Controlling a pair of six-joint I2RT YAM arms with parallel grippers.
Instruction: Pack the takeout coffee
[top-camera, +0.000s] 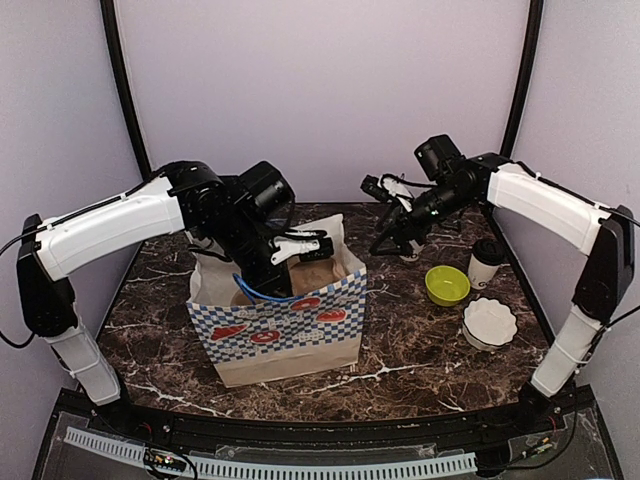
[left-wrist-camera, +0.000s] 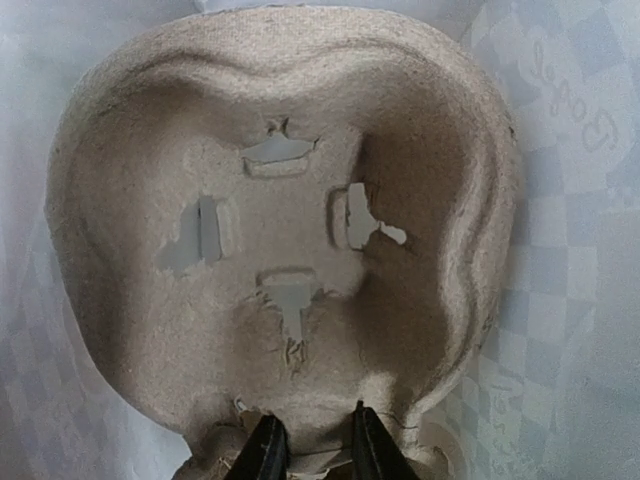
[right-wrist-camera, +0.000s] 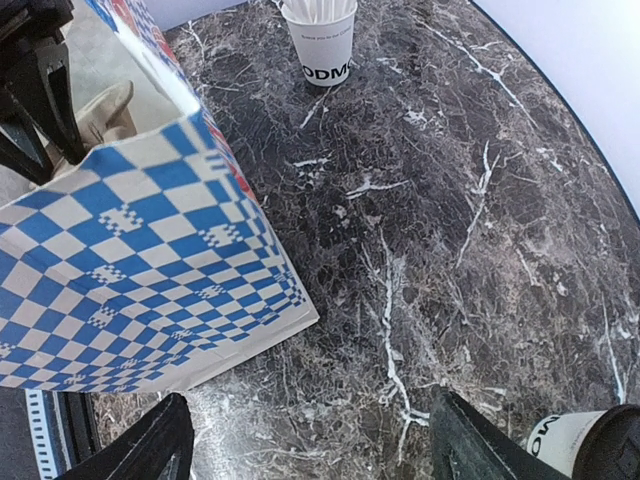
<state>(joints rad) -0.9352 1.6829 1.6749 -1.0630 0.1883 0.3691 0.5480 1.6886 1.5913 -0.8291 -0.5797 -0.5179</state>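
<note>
- One lidded coffee cup stood upright on the marble table, over on the right side. It was white paper with a round black lid and black lettering low on the wall. It was the only cup of that kind I could make out.
- It sat just beside the lime-green bowl, a little behind it, with nothing gripping or touching it. It was well apart from the bag.
- The right gripper hung over bare marble between the bag and that cup. Its jaws were spread wide with nothing between them but tabletop.
- A scalloped white bowl sat nearer the front edge, close to the green one.
- The straw cup, same sort of paper cup but stuffed with white straws and no lid, stood on the table beyond the bag's corner.
- The paper bag stood upright around mid-table with its top open. It had blue-and-white checks with red print up top and plain brown lower down.
- The left gripper was reached down into the bag, its jaws pinched together on the edge of a pulp cup carrier.
- The carrier was tan moulded fibre, with a cup well whose slotted bottom faced the left wrist camera. The checked bag walls were close around it. No cup was in the well I could see.
</note>
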